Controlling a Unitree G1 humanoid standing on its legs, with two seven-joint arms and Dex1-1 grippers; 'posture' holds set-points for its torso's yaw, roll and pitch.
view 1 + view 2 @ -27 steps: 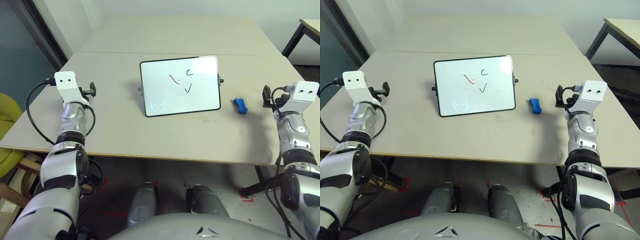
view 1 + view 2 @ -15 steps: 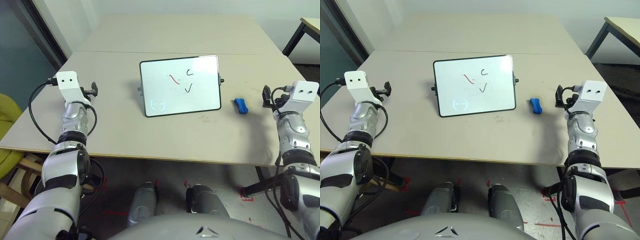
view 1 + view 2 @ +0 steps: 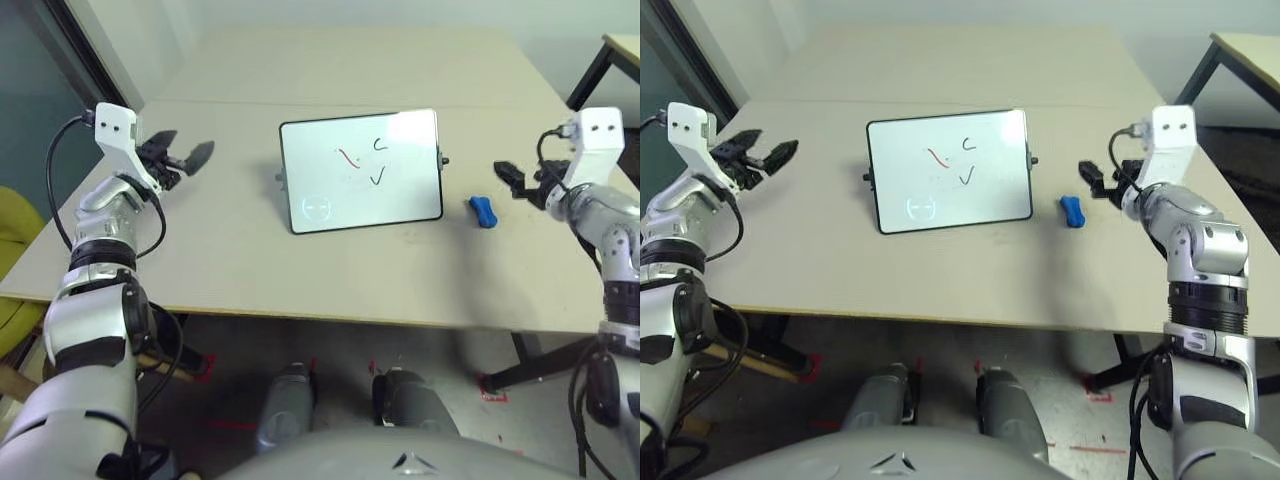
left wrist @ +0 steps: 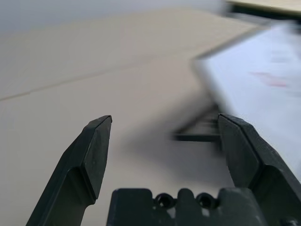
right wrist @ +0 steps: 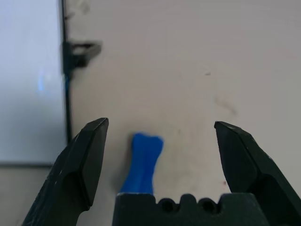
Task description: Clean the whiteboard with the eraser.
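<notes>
From my head camera, the whiteboard (image 3: 361, 171) stands tilted mid-worktop (image 3: 240, 250), red and dark marks on it, and the eraser (image 3: 482, 211) lies just beside its right edge. My right claw (image 3: 516, 181) hovers near the eraser, my left claw (image 3: 180, 158) well off to the board's left. In the left wrist view my fingers gape, empty, toward the board's frame. In the right wrist view my fingers (image 5: 82, 165) spread wide with the eraser (image 5: 142, 161) between them; I should drop straight down, centre it, then close across its narrow waist.
</notes>
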